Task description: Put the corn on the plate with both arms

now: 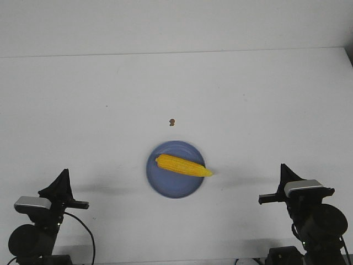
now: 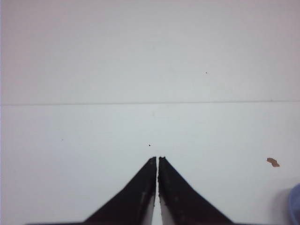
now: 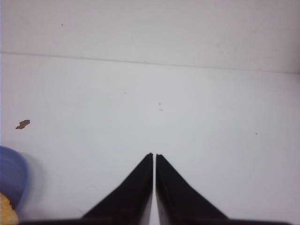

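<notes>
Overhead, the corn (image 1: 183,165) lies across the plate (image 1: 165,185), tip past the rim at 4 o'clock, with the left gripper (image 2: 157,158) and right gripper (image 3: 153,155) closed, empty, over bare table (image 1: 248,99).

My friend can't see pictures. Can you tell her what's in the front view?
A yellow corn cob lies on a round blue plate on a white table. Two black robot grippers, left and right, sit shut on either side, touching nothing.
</notes>
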Controlling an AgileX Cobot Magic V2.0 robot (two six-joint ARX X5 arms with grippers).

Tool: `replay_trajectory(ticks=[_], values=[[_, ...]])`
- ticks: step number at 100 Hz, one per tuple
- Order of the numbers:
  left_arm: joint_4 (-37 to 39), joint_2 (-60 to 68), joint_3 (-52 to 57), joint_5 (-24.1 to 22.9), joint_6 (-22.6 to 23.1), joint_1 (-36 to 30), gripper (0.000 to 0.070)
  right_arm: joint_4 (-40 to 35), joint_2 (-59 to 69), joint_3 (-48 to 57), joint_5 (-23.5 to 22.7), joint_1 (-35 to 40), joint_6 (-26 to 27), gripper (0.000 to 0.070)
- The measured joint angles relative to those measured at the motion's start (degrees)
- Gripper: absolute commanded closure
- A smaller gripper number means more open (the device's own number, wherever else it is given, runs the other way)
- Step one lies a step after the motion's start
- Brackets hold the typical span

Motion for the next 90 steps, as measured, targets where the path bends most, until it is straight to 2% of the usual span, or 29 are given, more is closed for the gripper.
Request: replay_trajectory(ticks=[38, 60, 90], values=[[0.63, -5.03, -7.17, 0.13, -0.02, 0.00, 0.0694, 0.00, 0.00, 0.00, 0.00, 0.00, 0.00, 0.0686], [10.08, -5.03, -12.46, 0.13, -0.44, 0.00, 0.0694, 0.00, 0.00, 0.00, -0.02, 0.00, 0.00, 0.0686], [11.52, -5.07, -12.50, 0.17, -0.92, 0.00, 0.0694, 0.00, 0.00, 0.00, 0.00, 0.00, 0.00, 0.0686]])
